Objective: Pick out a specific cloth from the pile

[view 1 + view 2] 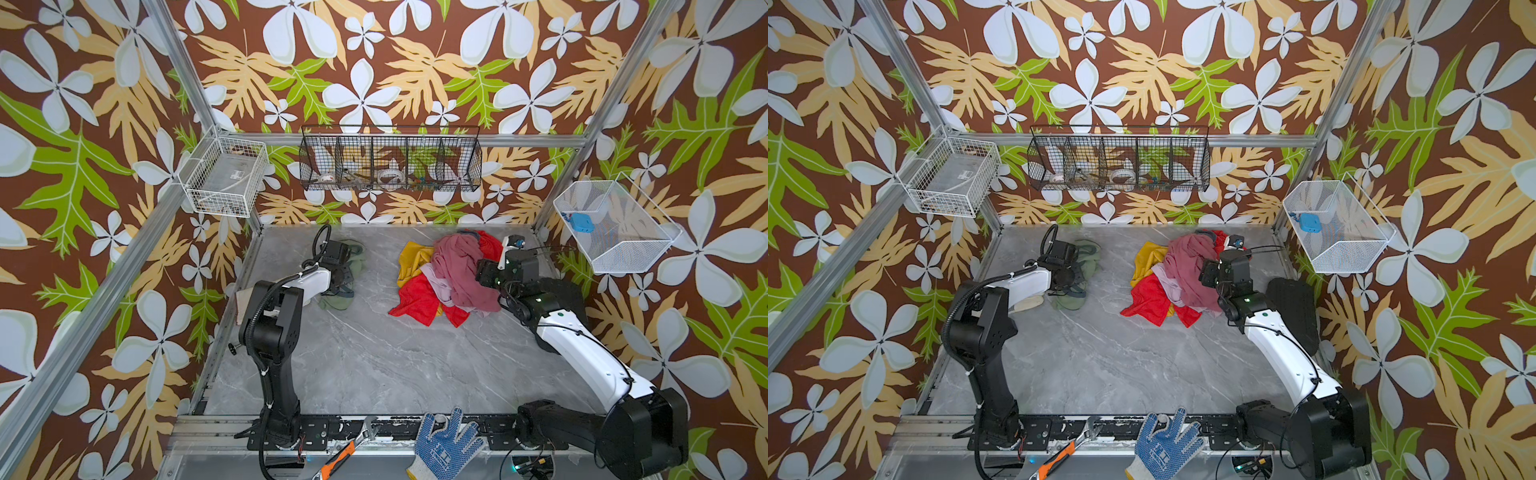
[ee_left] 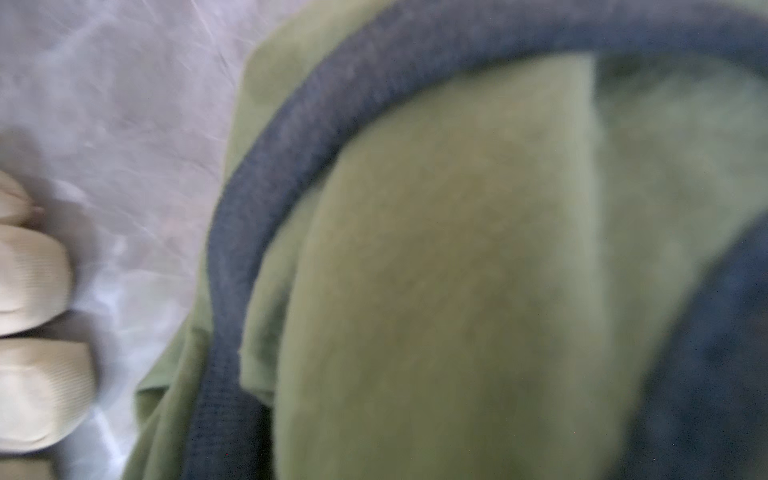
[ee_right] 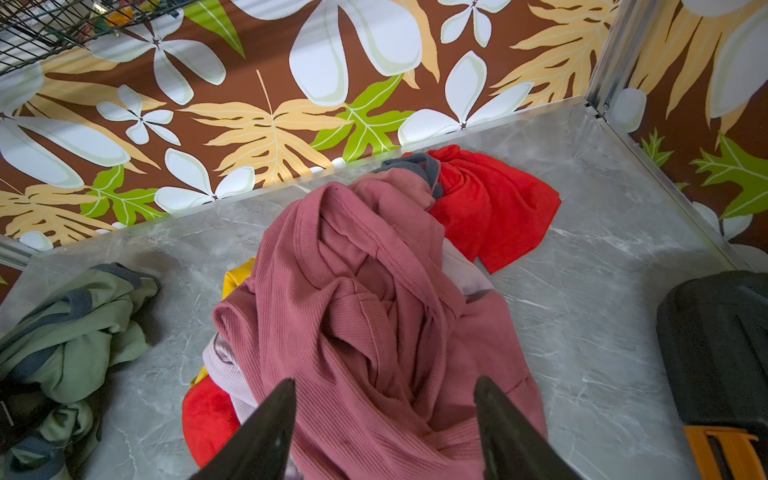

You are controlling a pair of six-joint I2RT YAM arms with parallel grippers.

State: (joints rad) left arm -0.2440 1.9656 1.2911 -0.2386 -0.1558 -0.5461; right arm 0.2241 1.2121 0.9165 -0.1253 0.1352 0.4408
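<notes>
Green cloth [image 1: 335, 304] lay on desk [image 1: 374, 357], well apart from pile [image 1: 455, 270], likely to keep it sorted out. Left hand [image 1: 343, 281] closed, low on it. Right hand [image 3: 384, 380] apart, empty, above pile's pink top.

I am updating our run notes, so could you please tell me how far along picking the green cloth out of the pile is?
Done: the cloth lies apart from the pile. In hand: the left gripper sits on it, jaws shut; whether they pinch fabric is hidden. The right gripper hangs open over the pink cloth. Left: probably only releasing and withdrawing.
</notes>
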